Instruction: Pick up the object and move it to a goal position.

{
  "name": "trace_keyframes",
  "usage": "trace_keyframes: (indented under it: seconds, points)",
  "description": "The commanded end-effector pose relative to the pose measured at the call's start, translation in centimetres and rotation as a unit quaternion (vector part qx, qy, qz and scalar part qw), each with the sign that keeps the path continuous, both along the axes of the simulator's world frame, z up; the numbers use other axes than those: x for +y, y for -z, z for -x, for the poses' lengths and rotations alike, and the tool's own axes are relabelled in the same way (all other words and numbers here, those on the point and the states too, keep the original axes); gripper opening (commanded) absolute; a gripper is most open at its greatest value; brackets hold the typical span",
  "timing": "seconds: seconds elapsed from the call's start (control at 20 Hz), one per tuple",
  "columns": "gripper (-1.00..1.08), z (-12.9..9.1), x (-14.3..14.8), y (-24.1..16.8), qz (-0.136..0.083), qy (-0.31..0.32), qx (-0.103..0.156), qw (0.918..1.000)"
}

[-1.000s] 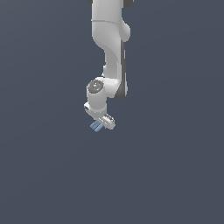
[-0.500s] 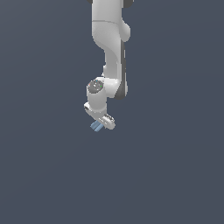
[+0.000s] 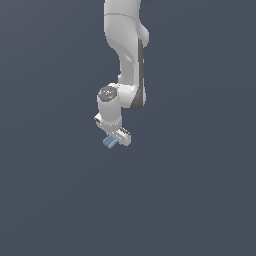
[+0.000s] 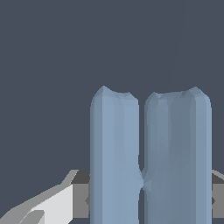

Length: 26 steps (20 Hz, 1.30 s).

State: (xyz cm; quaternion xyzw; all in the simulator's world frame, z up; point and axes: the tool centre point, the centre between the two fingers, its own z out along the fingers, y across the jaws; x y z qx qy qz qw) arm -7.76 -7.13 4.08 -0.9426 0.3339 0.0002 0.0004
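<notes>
One bar [image 3: 109, 142] was all I had to move, and by my reading I was in the carry step: the pick looked done and the trip to the goal was what remained. From the exterior view the white arm [image 3: 127, 60] reached down from the upper edge of the picture, and the gripper [image 3: 115, 138] sat at its lower end with the pale blue bar poking out from it toward the exterior view's left and slightly downward. I could see no surface line or shadow under the bar, so I judged it to be held in the air, though the flat grey background gave me little to go on.

On the wrist view the bar [image 4: 148, 157] filled the foreground as two rounded blue ridges side by side with a groove between them, running away from the camera. Grey finger parts [image 4: 81, 192] showed on either side of it, close against its flanks. I took the jaws to be closed onto the bar across its narrow width, with much of its length projecting beyond them.

No goal marker showed in either picture, so I could not say which way the carry had to go. My judgement was that the next move called for a steady transfer with the clamp kept firm, since a bar held near one end could swing or slip.
</notes>
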Motion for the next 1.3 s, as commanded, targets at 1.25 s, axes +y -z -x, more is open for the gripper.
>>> trace_keyframes:
  seconds: [1.25]
  points:
    - [-1.00,-2.1,-1.8,-26.2,0.001,0.002,0.000,1.0000]
